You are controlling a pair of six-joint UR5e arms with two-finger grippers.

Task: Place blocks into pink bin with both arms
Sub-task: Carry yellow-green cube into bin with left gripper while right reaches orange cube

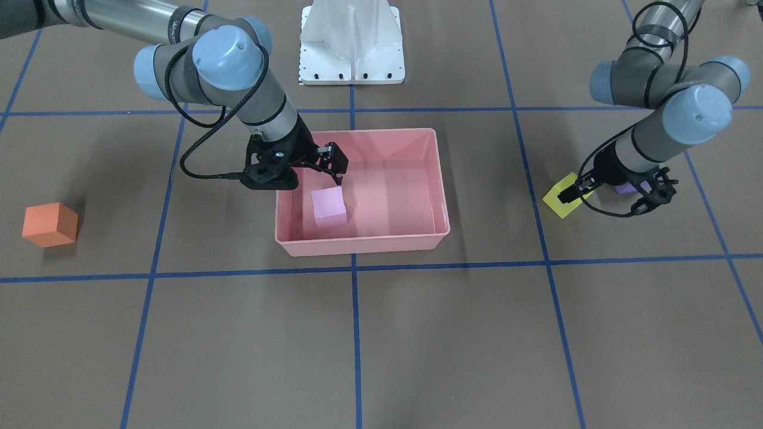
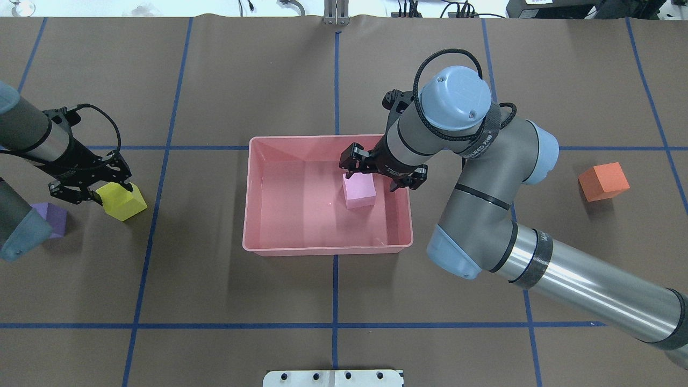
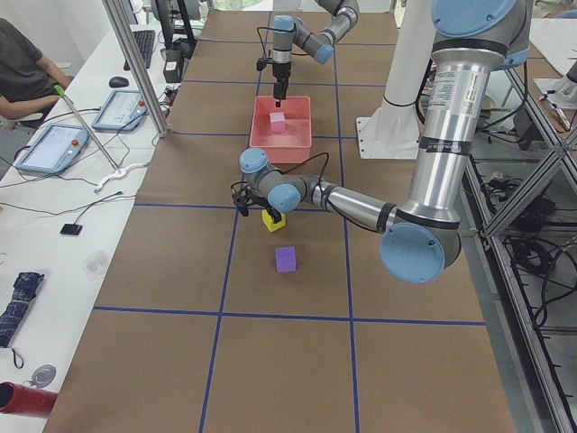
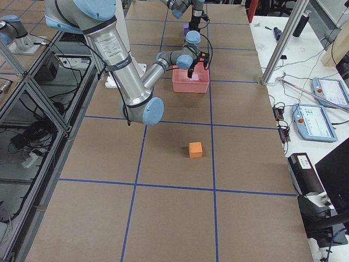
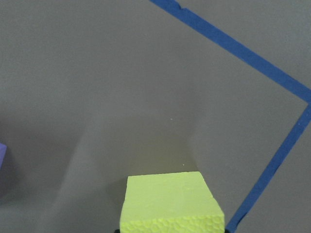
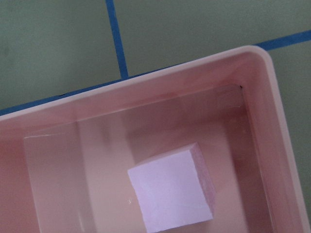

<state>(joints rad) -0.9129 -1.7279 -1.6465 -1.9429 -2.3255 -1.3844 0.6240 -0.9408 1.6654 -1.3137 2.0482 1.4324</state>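
While both arms are at work, I take in the bench as a whole first. In the overhead view the right arm sweeps in from the lower right and bends over the bin at centre. The left arm comes in at the left edge.

The bin holds one block, the pink block, lying flat on its floor right of the middle. The orange block sits alone, well off to the right. The yellow block and purple block are at the left, near each other but not touching.

The right claw hangs just over the pink block with its jaws spread, holding nothing. The left claw is closing on the yellow block, which sits skewed between the jaws. The left wrist view shows a shadow on the bench beyond it, but I judge it not yet lifted.

My main worry is the two arms meeting over the bin. If the left arm carries the yellow block in before the right arm clears, wrists or cables could clash. A skewed hold could also let the yellow block twist or slip out on a fast swing. The purple block lies close under the left arm and a low move could knock it away. A careless retreat by the right claw could clip the pink block or the bin wall and drag the bin.
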